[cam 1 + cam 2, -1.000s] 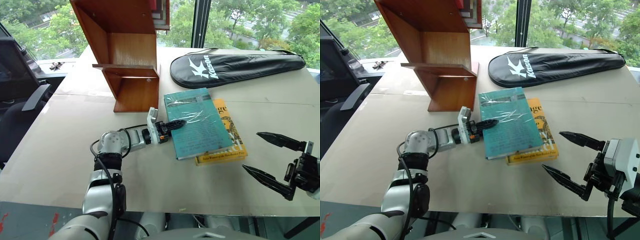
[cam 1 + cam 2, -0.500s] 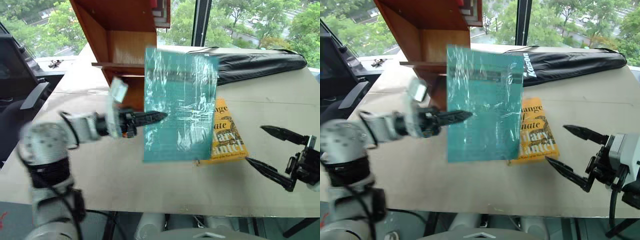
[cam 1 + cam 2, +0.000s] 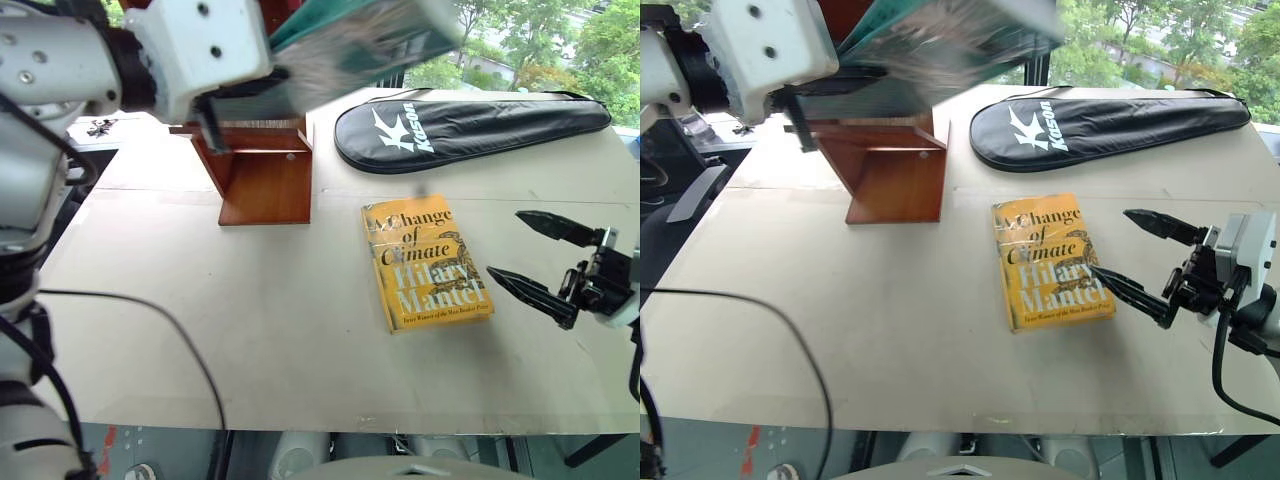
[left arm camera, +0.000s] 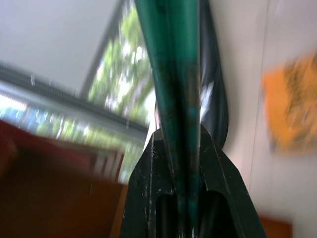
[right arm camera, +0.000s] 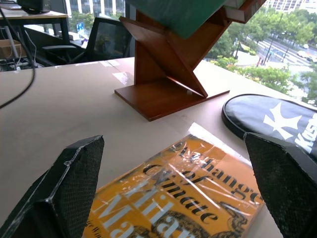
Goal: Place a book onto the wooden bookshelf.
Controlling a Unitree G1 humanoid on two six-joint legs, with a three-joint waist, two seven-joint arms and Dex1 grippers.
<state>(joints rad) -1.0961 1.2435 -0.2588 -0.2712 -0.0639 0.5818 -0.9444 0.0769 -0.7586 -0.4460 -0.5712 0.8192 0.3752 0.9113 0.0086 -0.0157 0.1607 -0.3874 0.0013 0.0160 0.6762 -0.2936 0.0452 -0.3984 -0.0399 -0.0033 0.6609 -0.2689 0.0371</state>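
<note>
We note the book [image 3: 365, 35] has gone from lying on the yellow book [image 3: 425, 262] to high in the air, beside the upper part of the wooden bookshelf [image 3: 262, 170]. The left gripper [image 4: 187, 163] is clamped on its edge. The right gripper [image 3: 545, 258] waits spread and empty, beside the yellow book on the side away from the bookshelf. Pickup done, we judge; shelving remains.

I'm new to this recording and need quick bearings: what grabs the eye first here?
The teal-green book, raised high over the table in the shut left gripper, right by the wooden bookshelf. Below it, a yellow book lies flat on the table, with the open right gripper hovering just beside it.
</note>
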